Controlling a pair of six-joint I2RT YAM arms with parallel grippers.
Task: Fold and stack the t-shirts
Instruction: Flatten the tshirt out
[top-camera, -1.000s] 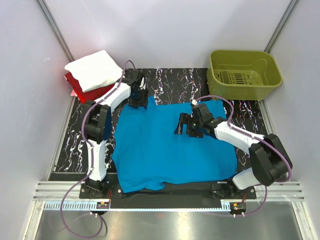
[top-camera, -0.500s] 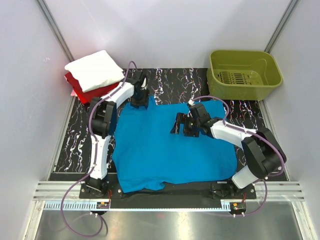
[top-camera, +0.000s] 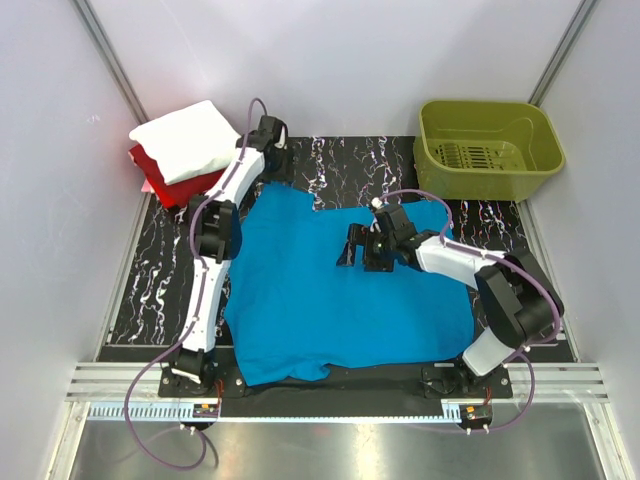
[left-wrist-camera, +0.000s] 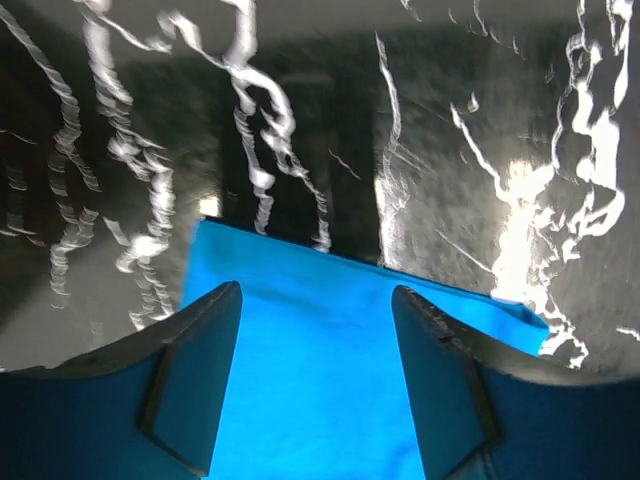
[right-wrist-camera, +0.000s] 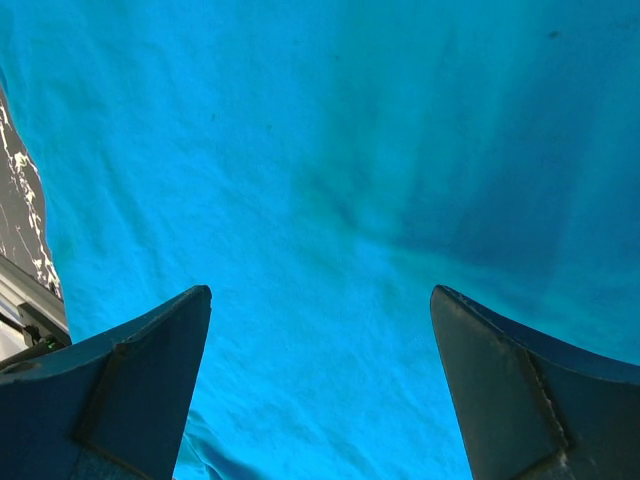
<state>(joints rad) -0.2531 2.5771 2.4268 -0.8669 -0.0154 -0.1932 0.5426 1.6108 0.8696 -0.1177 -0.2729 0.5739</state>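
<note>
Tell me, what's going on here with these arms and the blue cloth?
Two robot arms are working on a turquoise t-shirt spread on the table. The left end effector hovers open over its far corner, the right end effector open above its middle; neither grips it. A folded white t-shirt lies on a red t-shirt at far left.

Overhead view looks down from behind; the right wrist view closely faces the blue t-shirt (top-camera: 340, 300), the left mostly the dark table.
</note>
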